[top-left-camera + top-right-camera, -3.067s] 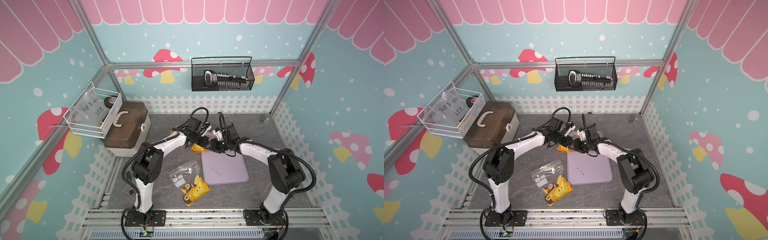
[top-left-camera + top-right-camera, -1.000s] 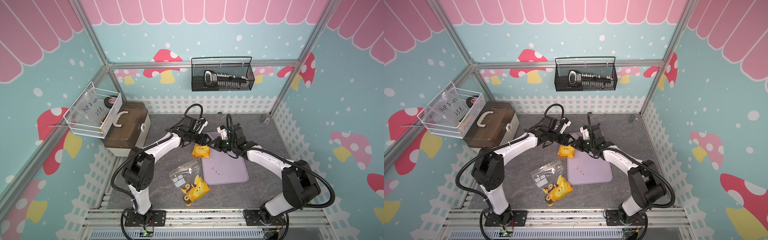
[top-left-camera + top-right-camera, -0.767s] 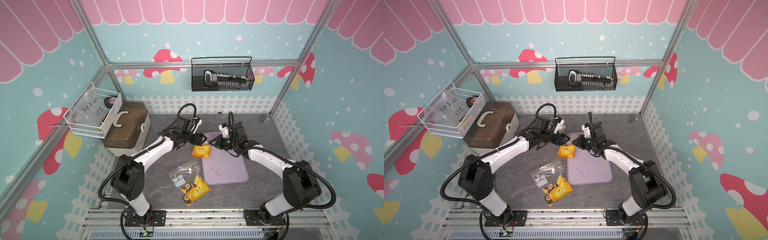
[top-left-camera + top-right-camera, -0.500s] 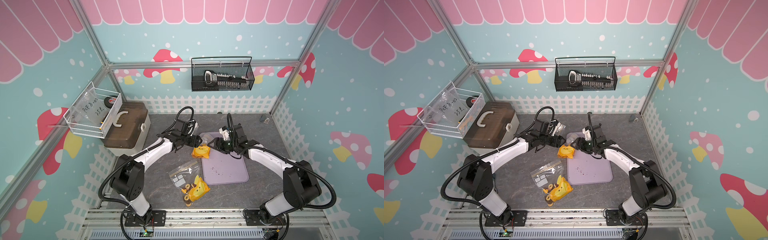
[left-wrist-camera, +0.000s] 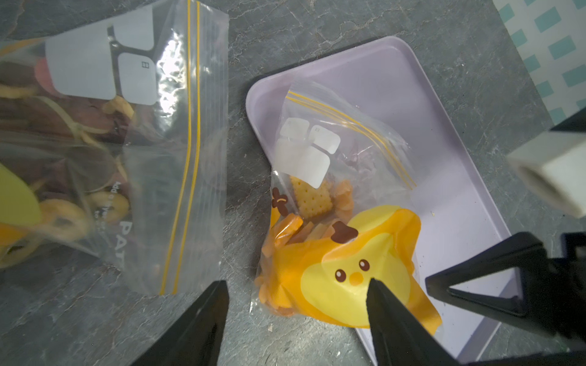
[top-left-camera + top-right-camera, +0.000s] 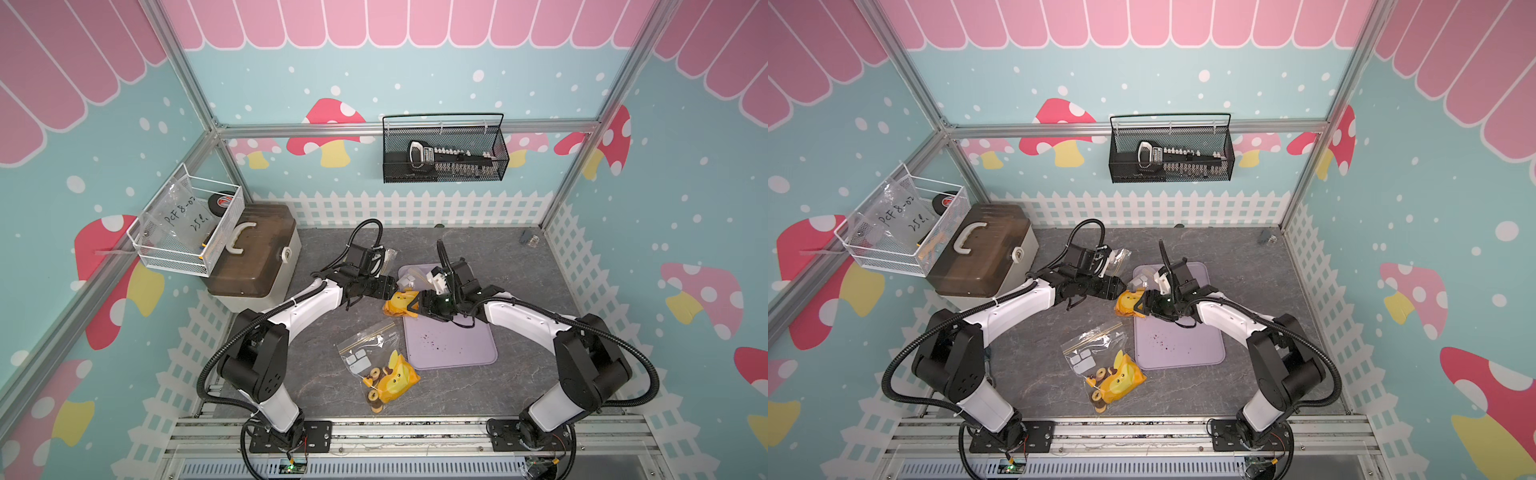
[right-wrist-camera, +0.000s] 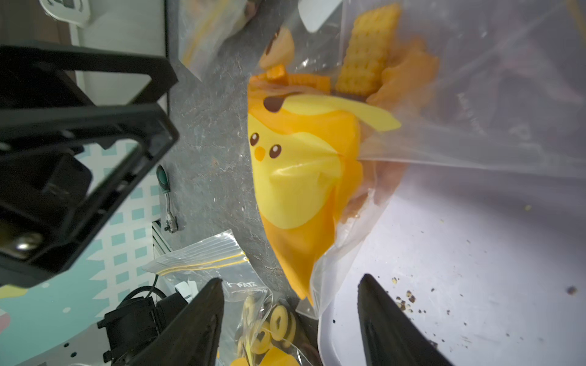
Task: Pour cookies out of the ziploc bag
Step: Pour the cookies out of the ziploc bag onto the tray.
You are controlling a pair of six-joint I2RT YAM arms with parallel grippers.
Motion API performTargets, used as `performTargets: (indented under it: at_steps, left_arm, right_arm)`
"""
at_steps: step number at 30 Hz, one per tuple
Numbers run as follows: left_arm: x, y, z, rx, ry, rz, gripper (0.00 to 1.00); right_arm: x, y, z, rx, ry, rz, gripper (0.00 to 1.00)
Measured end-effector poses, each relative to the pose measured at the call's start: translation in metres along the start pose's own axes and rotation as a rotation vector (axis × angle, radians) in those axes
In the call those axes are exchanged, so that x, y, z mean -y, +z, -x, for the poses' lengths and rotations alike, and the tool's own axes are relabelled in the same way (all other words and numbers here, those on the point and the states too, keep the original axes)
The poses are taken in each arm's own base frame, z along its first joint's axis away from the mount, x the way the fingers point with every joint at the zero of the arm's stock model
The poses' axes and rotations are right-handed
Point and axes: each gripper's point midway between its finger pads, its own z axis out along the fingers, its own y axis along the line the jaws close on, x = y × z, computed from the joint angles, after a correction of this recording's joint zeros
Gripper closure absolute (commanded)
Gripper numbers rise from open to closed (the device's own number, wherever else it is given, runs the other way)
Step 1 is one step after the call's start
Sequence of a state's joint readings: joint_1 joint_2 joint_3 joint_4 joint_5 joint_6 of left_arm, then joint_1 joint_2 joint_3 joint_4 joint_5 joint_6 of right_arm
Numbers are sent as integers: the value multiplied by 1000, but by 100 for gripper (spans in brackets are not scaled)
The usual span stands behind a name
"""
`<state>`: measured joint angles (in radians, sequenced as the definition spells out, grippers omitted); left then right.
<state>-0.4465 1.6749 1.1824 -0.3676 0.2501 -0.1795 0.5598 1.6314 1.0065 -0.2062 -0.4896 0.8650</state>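
left claw (image 5: 297, 282) spread, empty | right claw (image 7: 290, 279) spread, empty | ziploc bag (image 6: 399, 302) between them

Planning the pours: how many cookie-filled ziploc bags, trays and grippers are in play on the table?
Ziploc bags with cookies: 3
Purple tray: 1
Open grippers: 2, left gripper and right gripper
Total: 6
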Motion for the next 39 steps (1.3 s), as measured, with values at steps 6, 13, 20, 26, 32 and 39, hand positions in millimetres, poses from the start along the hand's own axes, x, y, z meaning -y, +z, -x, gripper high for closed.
performTargets:
  at_steps: [6, 13, 20, 26, 32, 39]
  left_arm:
    - [-5, -4, 1, 11, -8, 6, 26]
    - [-3, -7, 5, 32, -3, -2, 26]
    - [-4, -7, 3, 28, -9, -1, 26]
    - [-3, -6, 3, 35, -28, -5, 26]
    - [0, 16, 15, 21, -25, 2, 27]
    - [1, 38, 38, 32, -45, 0, 27]
  right_arm:
    - [7, 11, -6, -19, 12, -15, 43]
    - [11, 22, -3, -20, 28, -4, 91]
    - [8, 25, 3, -2, 48, 10, 100]
    - [-9, 13, 18, 66, 84, 62, 100]
    - [-26, -5, 33, 134, 103, 121, 100]
    - [-10, -22, 33, 181, 157, 108, 100]
